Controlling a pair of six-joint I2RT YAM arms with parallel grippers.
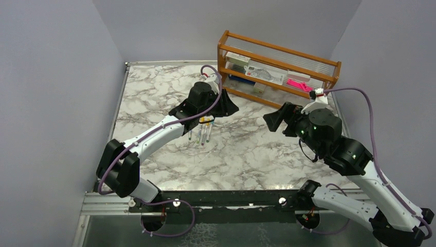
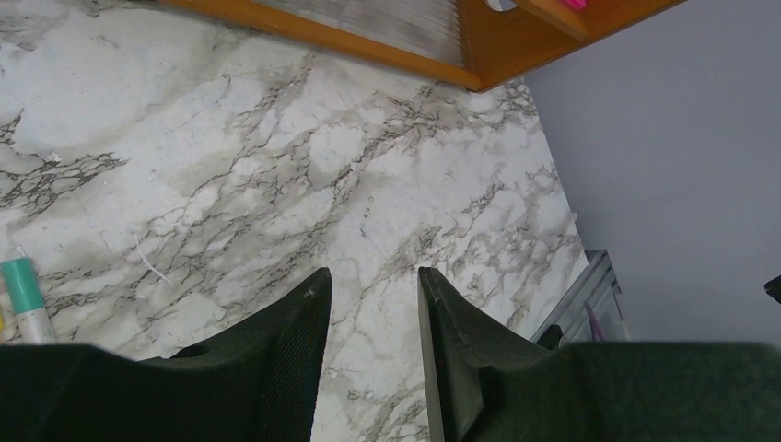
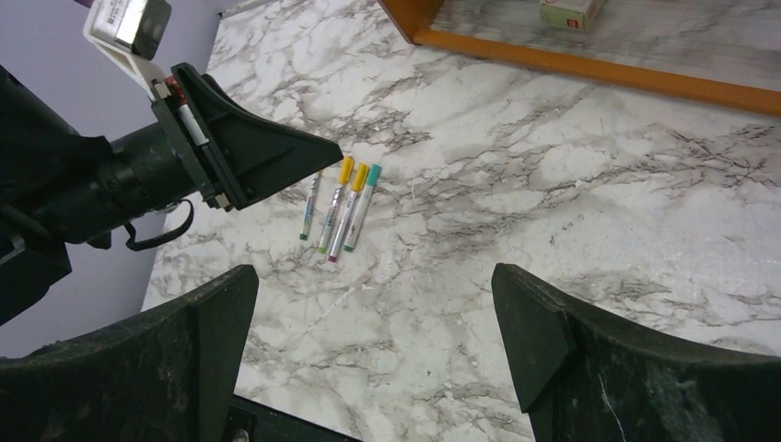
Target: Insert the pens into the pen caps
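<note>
Several silvery pens (image 3: 336,207) lie side by side on the marble table (image 3: 553,212); they also show in the top view (image 1: 203,131). Two carry yellow-orange caps (image 3: 346,171) and one a teal cap (image 3: 372,176). The thin leftmost pen (image 3: 311,203) shows no cap. The teal-capped pen also shows at the left edge of the left wrist view (image 2: 23,296). My left gripper (image 1: 231,108) hovers just beyond the pens' capped ends, open and empty (image 2: 373,281). My right gripper (image 1: 268,121) is wide open and empty (image 3: 373,285), to the right of the pens.
A wooden rack (image 1: 277,69) with boxes and a bright pink flat object (image 1: 298,84) stands at the back right. Grey walls close in the table on the left, back and right. A metal rail (image 1: 205,198) runs along the near edge.
</note>
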